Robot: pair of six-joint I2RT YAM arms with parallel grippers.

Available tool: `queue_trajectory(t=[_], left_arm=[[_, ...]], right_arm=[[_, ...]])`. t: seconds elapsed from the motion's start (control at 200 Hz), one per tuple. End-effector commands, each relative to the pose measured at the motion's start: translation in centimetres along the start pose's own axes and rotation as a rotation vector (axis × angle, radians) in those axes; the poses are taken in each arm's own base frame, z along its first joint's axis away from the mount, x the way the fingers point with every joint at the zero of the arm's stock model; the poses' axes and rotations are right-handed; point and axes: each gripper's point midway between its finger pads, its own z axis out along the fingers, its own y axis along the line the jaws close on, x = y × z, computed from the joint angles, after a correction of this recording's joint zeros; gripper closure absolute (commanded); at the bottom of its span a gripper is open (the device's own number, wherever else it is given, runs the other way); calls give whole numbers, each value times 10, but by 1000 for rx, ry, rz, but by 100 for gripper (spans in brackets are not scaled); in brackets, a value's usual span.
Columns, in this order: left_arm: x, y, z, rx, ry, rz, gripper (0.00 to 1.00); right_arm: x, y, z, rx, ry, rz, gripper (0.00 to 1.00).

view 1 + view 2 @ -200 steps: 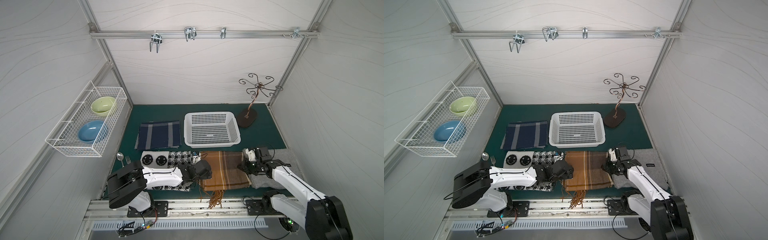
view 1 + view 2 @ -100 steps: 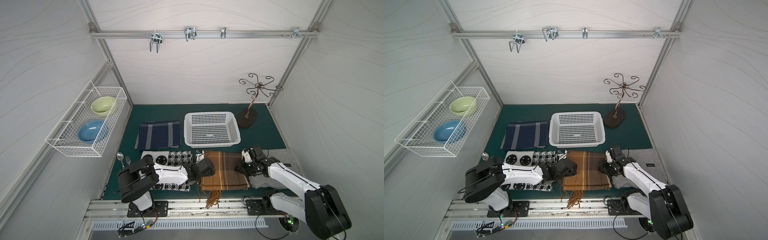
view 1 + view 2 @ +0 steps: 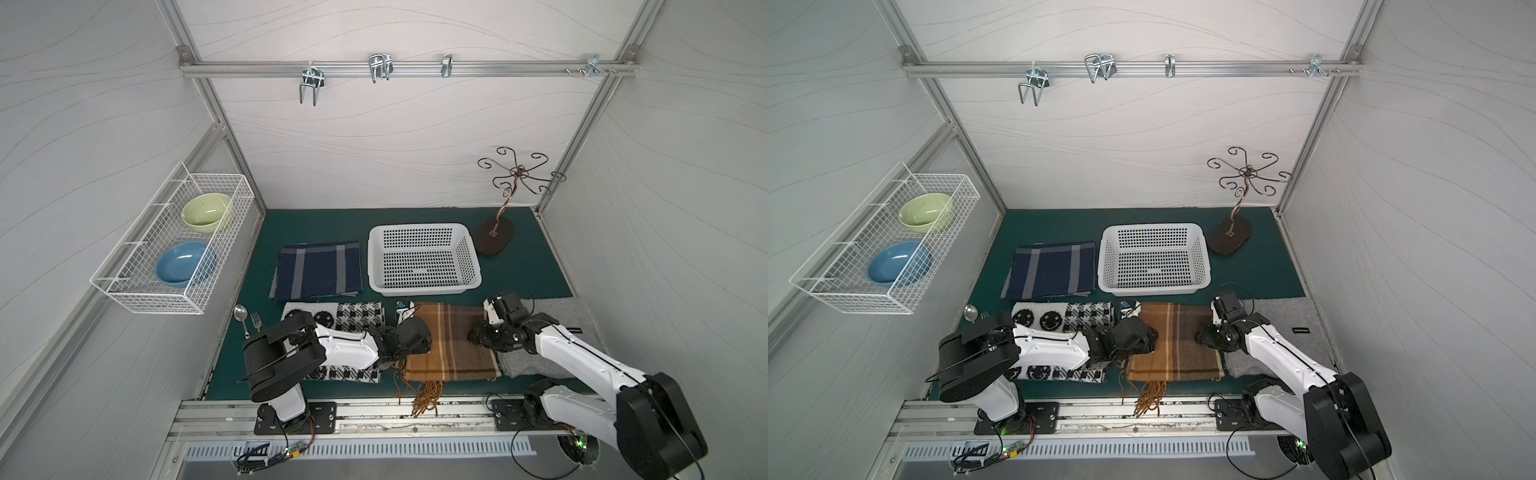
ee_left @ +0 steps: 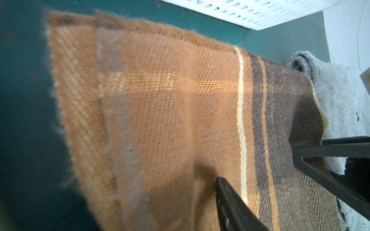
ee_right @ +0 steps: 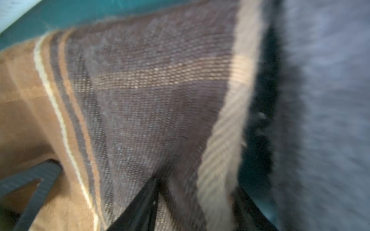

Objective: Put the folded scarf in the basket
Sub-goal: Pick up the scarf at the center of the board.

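Woven brown plaid scarf (image 3: 451, 345), a fringed folded rectangle, lies lower centre under the perforated plastic basket (image 3: 424, 227). Left hand (image 3: 422, 338) and right hand (image 3: 478, 334) sit on its opposite edges, both half-wide.

Left arm (image 3: 345, 353) and right arm (image 3: 582, 365) have glossy white shells, black joint housings and thin black cables.

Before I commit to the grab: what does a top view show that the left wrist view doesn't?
Top view only: the folded brown plaid scarf's fringe trailing over the front edge, the navy plaid cloth, the white perforated plastic basket's empty inside. Left wrist only: the left gripper's black fingers spread over the weave. Both: scarf, basket corner, grey fuzzy cloth.
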Motion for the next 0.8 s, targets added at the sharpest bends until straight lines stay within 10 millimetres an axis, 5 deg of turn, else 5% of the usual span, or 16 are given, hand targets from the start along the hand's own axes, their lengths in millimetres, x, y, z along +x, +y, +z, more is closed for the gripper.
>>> queue_trajectory(t=[0.0,0.09,0.2,0.245,0.29,0.5,0.595,0.69,0.795], left_arm=[[18,44,-4,-137,71,22,55],[22,51,-2,-139,90,14,74],[22,63,-4,-148,89,-8,75],[21,67,-6,-149,83,-11,70],[20,67,-8,-142,75,-14,55],[26,57,-5,-136,107,12,34],[33,58,3,-138,131,-4,33],[39,55,8,-116,153,-10,41],[39,47,10,-78,161,-3,62]], right_arm=[[1,-14,-1,97,14,23,41],[2,-14,-1,107,28,22,37],[0,-14,-4,102,6,20,37],[0,-13,-2,99,13,18,37],[1,-10,2,84,28,11,37],[13,-2,13,90,125,-29,40],[15,0,13,80,137,-32,46],[16,2,14,79,155,-38,52],[16,5,15,70,155,-45,70]])
